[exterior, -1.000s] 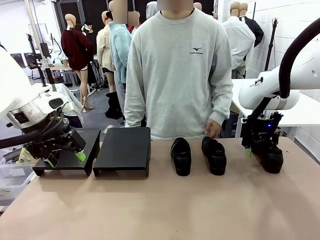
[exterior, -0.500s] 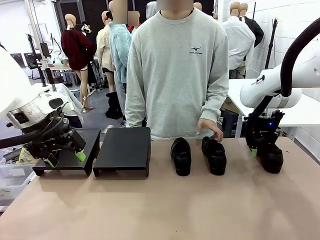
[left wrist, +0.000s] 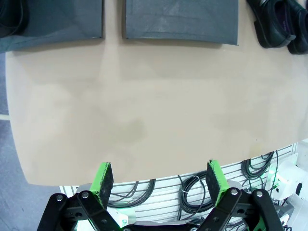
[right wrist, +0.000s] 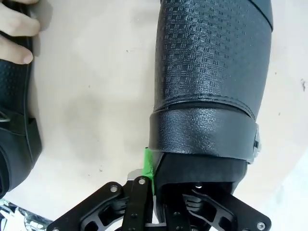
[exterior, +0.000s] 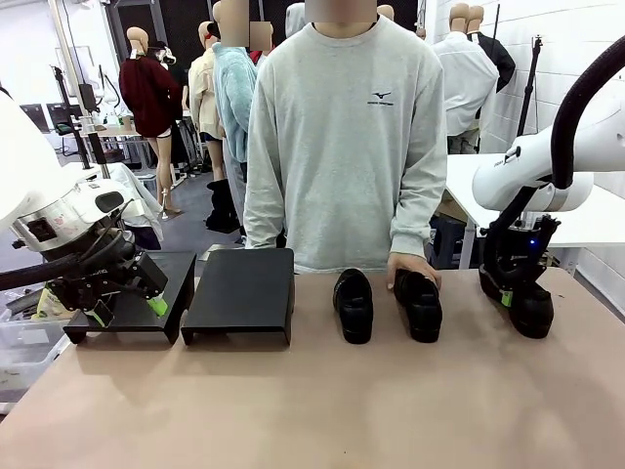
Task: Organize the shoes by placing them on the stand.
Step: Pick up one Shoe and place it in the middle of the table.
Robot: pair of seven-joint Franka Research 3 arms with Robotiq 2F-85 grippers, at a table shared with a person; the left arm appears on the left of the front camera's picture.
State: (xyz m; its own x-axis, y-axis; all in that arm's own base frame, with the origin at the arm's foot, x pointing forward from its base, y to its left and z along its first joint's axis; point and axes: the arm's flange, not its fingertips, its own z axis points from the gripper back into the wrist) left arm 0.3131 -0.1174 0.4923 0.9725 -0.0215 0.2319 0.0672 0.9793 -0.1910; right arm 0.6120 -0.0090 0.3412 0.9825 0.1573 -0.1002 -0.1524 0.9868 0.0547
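Three black shoes stand on the table right of the stand. My right gripper (exterior: 508,293) is shut on the heel rim of the rightmost shoe (exterior: 529,309). In the right wrist view, one green pad (right wrist: 148,166) presses the outside wall of that shoe (right wrist: 211,72), and the other finger is inside the opening. The person's hand (exterior: 414,266) rests on the toe end of the middle shoe (exterior: 422,307), with another shoe (exterior: 354,305) to its left. The stand is two black risers (exterior: 242,291) (exterior: 181,278). My left gripper (exterior: 127,311) hangs open in front of the left riser, with nothing between its fingers.
In the left wrist view, both risers (left wrist: 180,19) (left wrist: 62,19) lie along the top, and two shoes (left wrist: 276,24) sit at the top right. The tan tabletop (exterior: 312,401) in front of the shoes is bare. A white table (exterior: 586,220) stands at the far right.
My right gripper has closed on the rightmost shoe's heel rim. The person's hand has come down onto the toe end of the neighbouring shoe. The left arm has not moved.
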